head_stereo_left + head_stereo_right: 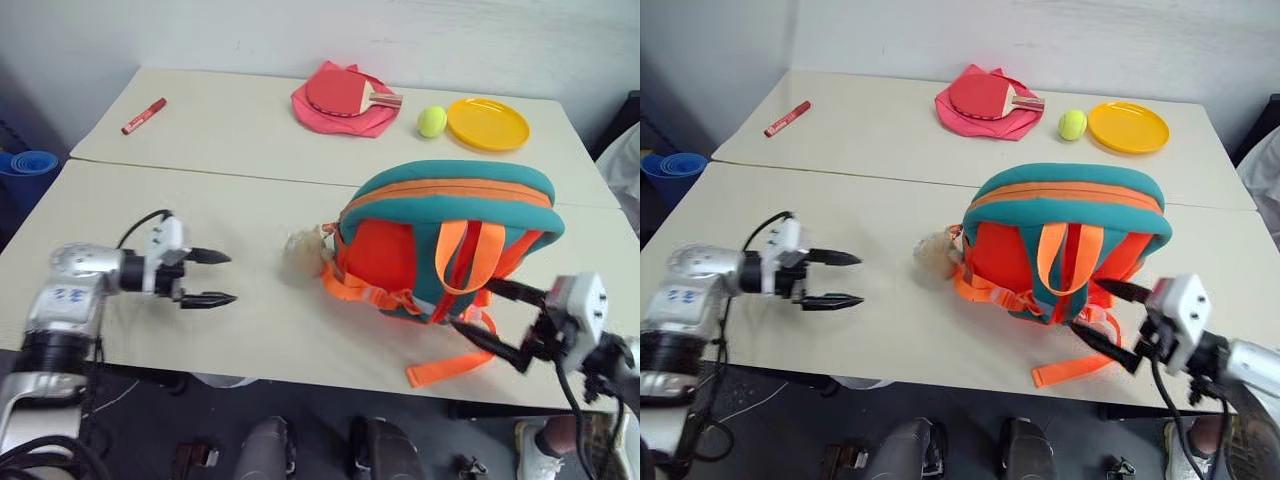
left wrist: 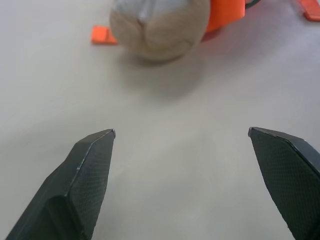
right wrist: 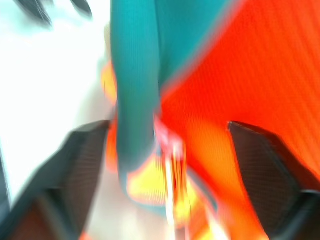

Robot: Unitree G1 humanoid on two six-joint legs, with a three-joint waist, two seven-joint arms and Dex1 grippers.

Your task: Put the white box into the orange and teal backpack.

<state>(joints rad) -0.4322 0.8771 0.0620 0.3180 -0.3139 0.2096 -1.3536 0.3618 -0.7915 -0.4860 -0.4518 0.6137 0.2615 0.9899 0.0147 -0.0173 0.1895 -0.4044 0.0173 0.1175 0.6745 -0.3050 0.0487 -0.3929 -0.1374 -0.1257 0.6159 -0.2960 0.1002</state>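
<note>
The orange and teal backpack [image 1: 450,230] lies on the near table with its straps facing up and its zipper line shut. A tan plush toy [image 1: 300,255] hangs at its left side. The white box is out of view. My left gripper [image 1: 222,277] is open and empty over bare table, well left of the plush toy [image 2: 160,25] and pointing toward it. My right gripper [image 1: 472,305] is open at the backpack's near right corner, by the loose orange straps [image 1: 445,368]. Teal trim and orange fabric [image 3: 200,75] lie just ahead of its fingers.
On the far table lie a red marker [image 1: 144,116], a pink cloth with a red paddle [image 1: 345,100], a tennis ball [image 1: 432,121] and a yellow plate [image 1: 488,123]. A seam [image 1: 200,170] runs between the two tables. The near edge [image 1: 300,380] is close to both grippers.
</note>
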